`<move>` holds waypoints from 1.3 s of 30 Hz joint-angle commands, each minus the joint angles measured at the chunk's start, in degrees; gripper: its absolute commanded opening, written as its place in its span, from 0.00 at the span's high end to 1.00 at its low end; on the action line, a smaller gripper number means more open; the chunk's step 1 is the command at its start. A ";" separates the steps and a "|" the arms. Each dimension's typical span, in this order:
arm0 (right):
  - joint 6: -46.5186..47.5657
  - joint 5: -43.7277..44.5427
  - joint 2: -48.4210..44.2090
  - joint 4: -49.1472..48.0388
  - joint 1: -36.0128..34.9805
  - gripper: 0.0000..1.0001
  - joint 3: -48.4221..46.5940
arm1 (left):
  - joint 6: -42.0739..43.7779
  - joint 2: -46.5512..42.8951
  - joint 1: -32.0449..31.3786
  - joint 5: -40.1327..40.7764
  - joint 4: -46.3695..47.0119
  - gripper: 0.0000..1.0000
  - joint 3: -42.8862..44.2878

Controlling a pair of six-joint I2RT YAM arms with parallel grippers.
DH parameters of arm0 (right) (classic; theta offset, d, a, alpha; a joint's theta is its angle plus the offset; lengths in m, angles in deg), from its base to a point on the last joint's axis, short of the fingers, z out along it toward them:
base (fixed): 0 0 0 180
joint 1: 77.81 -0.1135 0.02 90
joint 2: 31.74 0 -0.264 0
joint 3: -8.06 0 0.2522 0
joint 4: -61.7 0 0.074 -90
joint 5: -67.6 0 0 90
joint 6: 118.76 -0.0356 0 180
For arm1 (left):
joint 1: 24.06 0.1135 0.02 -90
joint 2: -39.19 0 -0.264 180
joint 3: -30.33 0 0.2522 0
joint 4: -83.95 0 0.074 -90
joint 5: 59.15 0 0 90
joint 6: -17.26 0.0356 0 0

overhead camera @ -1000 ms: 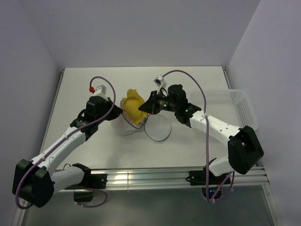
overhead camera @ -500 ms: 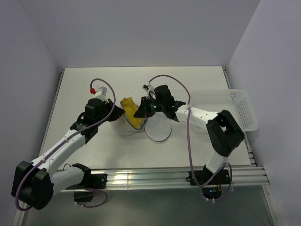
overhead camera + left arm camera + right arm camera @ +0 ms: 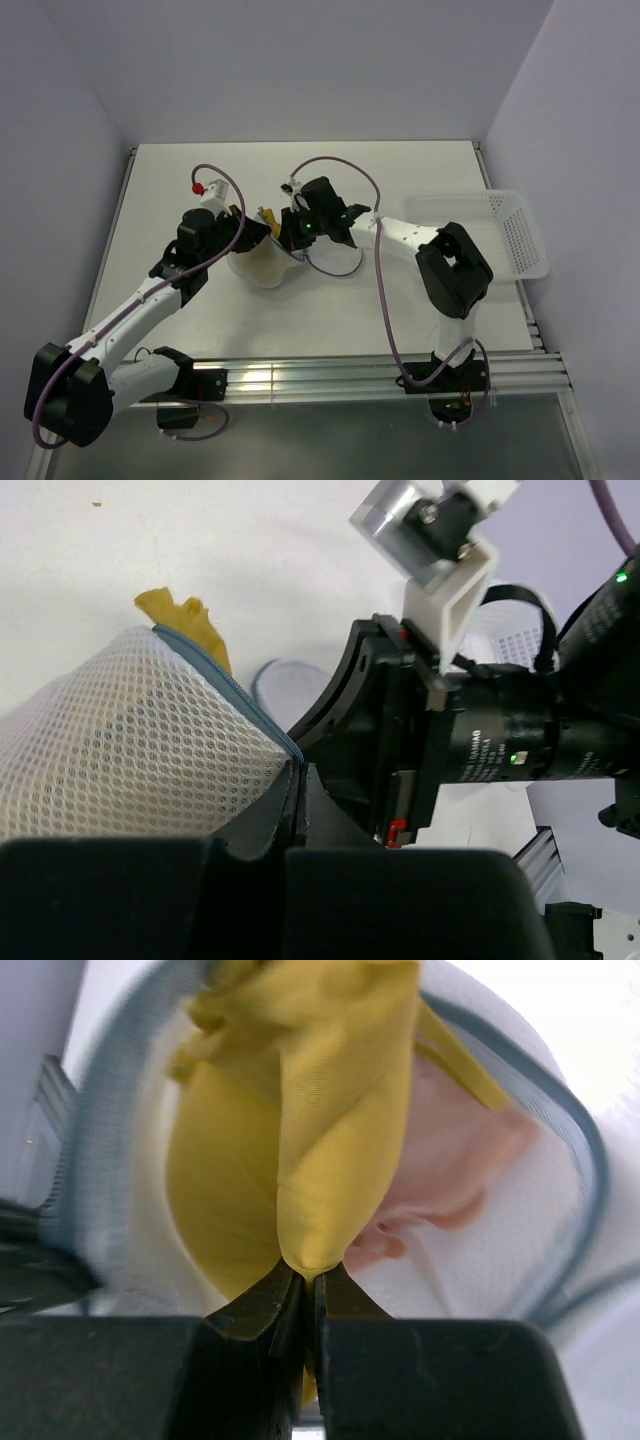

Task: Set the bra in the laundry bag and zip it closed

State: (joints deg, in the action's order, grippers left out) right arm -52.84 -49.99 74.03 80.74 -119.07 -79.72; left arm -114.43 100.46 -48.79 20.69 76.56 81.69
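The laundry bag [image 3: 254, 268], a white mesh pouch with a grey-blue zip rim [image 3: 228, 690], lies open at the table's middle. My left gripper [image 3: 243, 233] is shut on that rim at the bag's left side; in the left wrist view its tips [image 3: 298, 776] pinch the zip edge. My right gripper [image 3: 289, 232] is shut on a fold of the yellow bra [image 3: 300, 1120] and sits at the bag's mouth. In the right wrist view the bra hangs inside the rim [image 3: 98, 1170], over the white mesh [image 3: 480, 1260]. From above only a yellow tip [image 3: 267, 215] shows.
The bag's round lid flap [image 3: 337, 262] lies open on the table to the right of the bag. A white plastic lattice basket [image 3: 505, 232] stands at the right edge. The right arm's cable [image 3: 385, 300] loops over the near table.
My right gripper has moved left with the bra, from beside the bag into its mouth, so much less yellow shows from above. The left gripper has kept its grip on the rim.
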 commanded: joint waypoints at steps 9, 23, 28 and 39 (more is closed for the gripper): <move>2.90 6.41 -13.29 4.30 -0.93 1.00 6.95 | -0.49 1.39 -0.23 0.93 7.42 1.00 -0.08; -1.59 4.20 -8.66 -1.50 -3.48 1.00 9.50 | 0.56 -2.38 -1.37 -1.18 9.89 1.00 -4.10; -0.97 12.02 -8.31 2.62 -2.78 1.00 7.41 | 0.29 -5.37 -1.46 -0.83 10.07 1.00 -8.33; -1.42 17.75 -21.29 2.45 -2.52 0.15 13.28 | 0.04 -6.52 -1.46 -0.13 9.10 1.00 -8.78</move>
State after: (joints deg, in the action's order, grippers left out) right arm -54.94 -35.31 61.14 83.99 -122.09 -67.42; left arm -114.39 94.89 -50.04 20.65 83.16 73.30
